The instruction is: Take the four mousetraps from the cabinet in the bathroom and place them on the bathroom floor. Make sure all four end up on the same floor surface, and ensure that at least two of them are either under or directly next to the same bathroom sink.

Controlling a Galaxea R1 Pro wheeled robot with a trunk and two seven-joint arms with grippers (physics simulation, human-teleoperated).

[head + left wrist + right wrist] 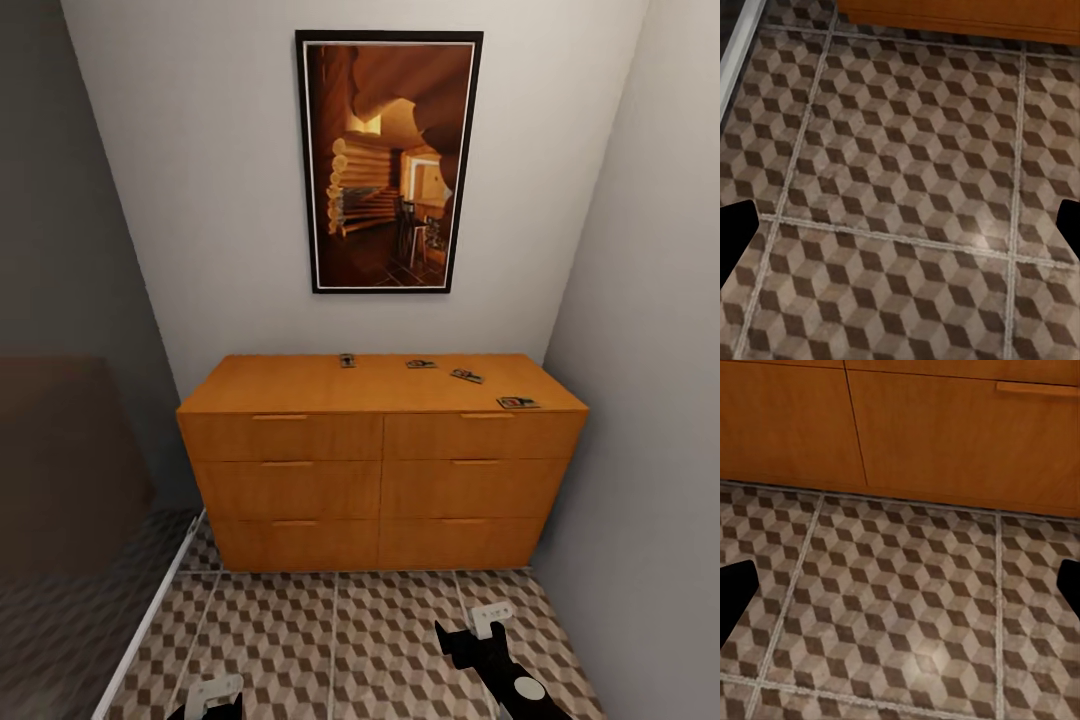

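Note:
The orange-brown cabinet (380, 470) stands against the back wall, all its drawers shut. On its flat top lie several mousetraps: one near the back middle (347, 360), one right of it (421, 364), another (466, 376), and one at the front right corner (518, 402). Patterned bathroom floor (350, 640) spreads in front of the cabinet. My left gripper (215, 697) and right gripper (478, 628) hang low over the tiles, short of the cabinet. Both are open and hold nothing; the wrist views show their fingertips (736, 232) (735, 592) wide apart above the floor (900, 172). The bathroom sink is out of view.
A grey wall (650, 400) closes the right side, right next to the cabinet. On the left, a dark glass partition (70, 480) with a white base strip (150, 625) borders the tiles. A framed picture (390, 160) hangs above the cabinet.

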